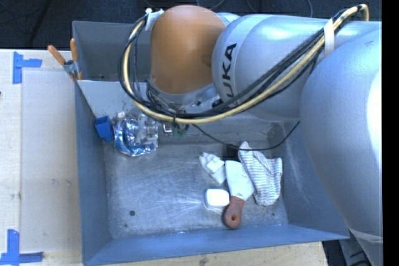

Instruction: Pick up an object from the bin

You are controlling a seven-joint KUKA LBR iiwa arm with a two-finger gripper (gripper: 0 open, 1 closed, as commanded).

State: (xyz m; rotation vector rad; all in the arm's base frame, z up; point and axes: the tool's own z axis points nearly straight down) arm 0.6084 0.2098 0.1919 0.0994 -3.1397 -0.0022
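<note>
Bulking nearest the lens, the arm's grey link (pixel 349 134) crosses from the right, and its orange wrist cover (pixel 181 50) hangs over the far wall of the bin (pixel 93 221). Beneath it the gripper (pixel 149 126) sits low against a crumpled blue-and-silver foil wrapper (pixel 132 139). The wrapper lies just toward the view's left of the jaws, with a small blue block (pixel 103 128) just beyond. Whether the jaws are released or clenched cannot be told. A heap of checked cloth (pixel 265 177), white pieces and a brown handle (pixel 232 213) lies well apart, rightward.

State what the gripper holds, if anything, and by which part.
Cannot be told: the gripper is down beside the crumpled blue foil by the bin's left wall, with no clear hold.
</note>
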